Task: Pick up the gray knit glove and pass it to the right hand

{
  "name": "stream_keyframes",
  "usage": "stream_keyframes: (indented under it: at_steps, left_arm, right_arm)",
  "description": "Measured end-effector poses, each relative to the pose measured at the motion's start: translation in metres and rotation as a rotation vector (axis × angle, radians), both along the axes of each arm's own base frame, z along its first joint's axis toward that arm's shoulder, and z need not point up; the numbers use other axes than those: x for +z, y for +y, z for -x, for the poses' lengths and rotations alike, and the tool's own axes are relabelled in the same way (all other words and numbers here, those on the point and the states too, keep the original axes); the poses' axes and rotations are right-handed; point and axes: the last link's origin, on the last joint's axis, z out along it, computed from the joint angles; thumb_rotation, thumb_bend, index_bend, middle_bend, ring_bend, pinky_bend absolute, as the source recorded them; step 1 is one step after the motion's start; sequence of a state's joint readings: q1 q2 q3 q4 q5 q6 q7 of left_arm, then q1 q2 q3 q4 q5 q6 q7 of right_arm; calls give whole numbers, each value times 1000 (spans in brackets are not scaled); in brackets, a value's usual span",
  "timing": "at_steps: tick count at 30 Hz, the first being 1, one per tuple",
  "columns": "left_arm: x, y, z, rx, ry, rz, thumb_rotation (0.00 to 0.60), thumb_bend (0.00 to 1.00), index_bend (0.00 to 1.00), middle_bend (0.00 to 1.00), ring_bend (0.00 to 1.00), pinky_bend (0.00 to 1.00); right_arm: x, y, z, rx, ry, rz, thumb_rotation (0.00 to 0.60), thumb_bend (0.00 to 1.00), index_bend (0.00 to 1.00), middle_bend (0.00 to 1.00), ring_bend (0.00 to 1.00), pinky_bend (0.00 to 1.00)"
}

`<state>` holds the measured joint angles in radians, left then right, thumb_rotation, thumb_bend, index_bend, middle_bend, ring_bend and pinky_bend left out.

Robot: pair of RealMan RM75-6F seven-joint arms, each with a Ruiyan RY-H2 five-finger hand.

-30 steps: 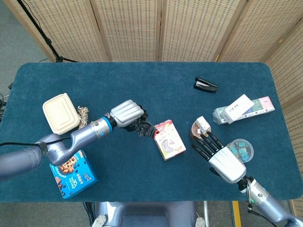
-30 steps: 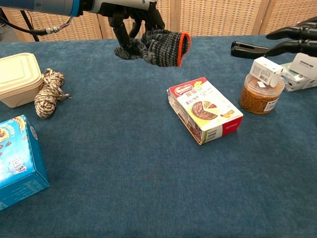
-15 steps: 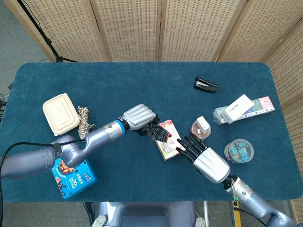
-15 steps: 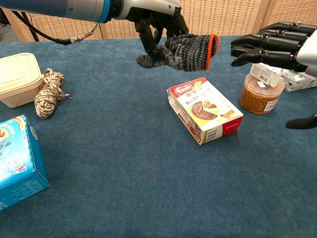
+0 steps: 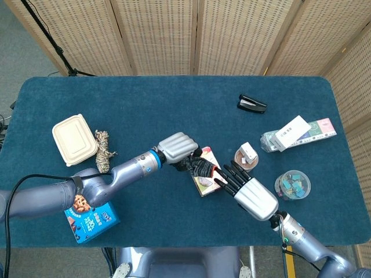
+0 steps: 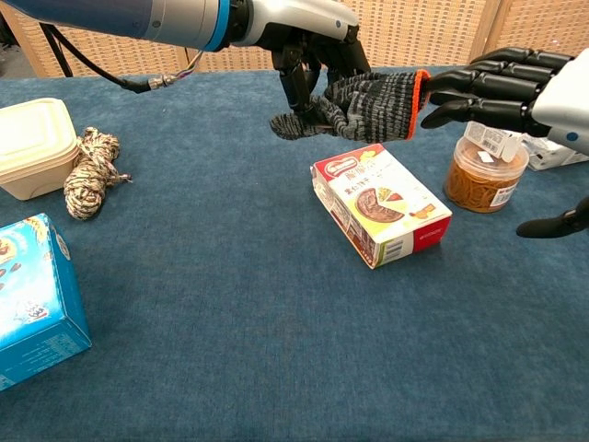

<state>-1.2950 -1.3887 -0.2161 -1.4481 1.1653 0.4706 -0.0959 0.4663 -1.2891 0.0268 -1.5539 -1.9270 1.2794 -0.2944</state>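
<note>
The left hand (image 6: 308, 41) has the gray knit glove (image 6: 363, 95) pinched up in the air, top center of the chest view, right above the red snack box (image 6: 380, 203). The right hand (image 6: 525, 87) comes in from the upper right, fingers (image 6: 469, 83) stretched out and spread, holding nothing. Its fingertips look like they're touching the glove's orange cuff, though it's hard to be sure from here. A jar (image 6: 484, 173) sits just below that hand.

blue table (image 5: 174, 104), scattered boxes, stapler (image 5: 251, 104)
</note>
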Motion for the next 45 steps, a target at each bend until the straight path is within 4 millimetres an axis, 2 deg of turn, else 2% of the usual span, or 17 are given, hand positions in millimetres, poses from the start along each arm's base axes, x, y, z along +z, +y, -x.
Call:
stream_keyframes:
  at_steps: [19,28,35,41,45]
  left_arm:
    - [6,1,0,23,-32,0,600,356,641,499,408,548]
    - [8,-2,-3,48,-58,39,600,356,641,498,405,548]
    - [8,-2,-5,58,-56,56,600,356,640,498,404,548]
    - [9,-3,-8,64,-76,64,600,355,641,498,403,548]
    - [9,-2,-10,74,-96,69,600,356,641,499,403,548]
  right_arm:
    - [3,-6,10,-21,-7,24,600,0,162,50,0,0]
    - [-2,-9,11,-15,-21,24,600,0,168,57,0,0]
    - [-5,-10,11,-11,-26,27,600,0,14,52,0,0]
    - [-8,-11,10,-13,-29,25,600,0,11,48,0,0]
    - [-11,-10,10,-11,-38,18,600,0,50,52,0,0]
